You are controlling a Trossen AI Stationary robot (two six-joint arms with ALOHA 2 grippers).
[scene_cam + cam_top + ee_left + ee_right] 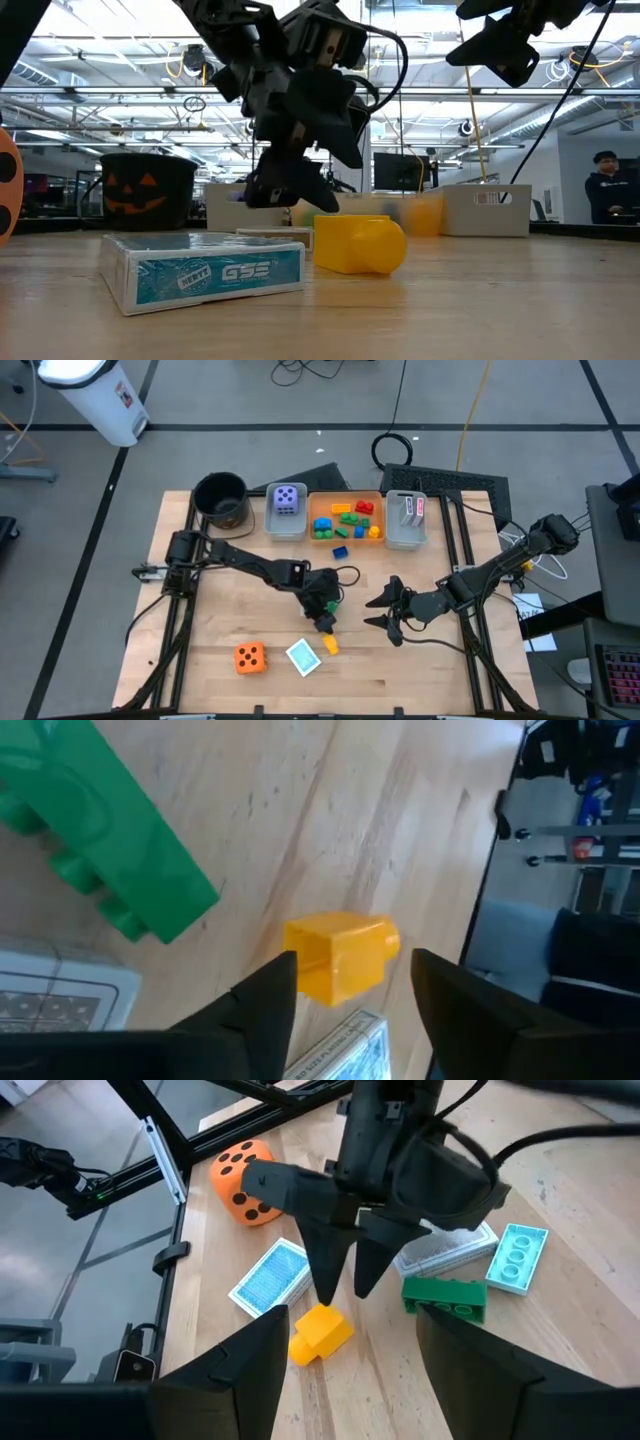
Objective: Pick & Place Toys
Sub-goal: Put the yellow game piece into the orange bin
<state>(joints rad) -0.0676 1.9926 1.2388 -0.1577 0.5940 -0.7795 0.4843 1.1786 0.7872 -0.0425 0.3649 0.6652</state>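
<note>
A yellow brick (320,1332) lies on the wooden table, next to a teal card box (272,1277) and not far from an orange die (243,1170). My left gripper (345,1285) stands open right over the brick, slanting down. Its fingertips straddle the brick (340,955) in the left wrist view; I cannot tell if they touch it. A green brick (445,1298), a white card box (445,1250) and a pale teal brick (518,1255) lie beside it. My right gripper (390,615) hangs open above the table to the right, with nothing in it.
Along the far edge stand a round black pot (221,498), a grey bin (270,525) with a purple die, an orange bin (318,500) with several bricks, and a grey bin (392,535) with cards. Bare wood shows at the near right (420,670).
</note>
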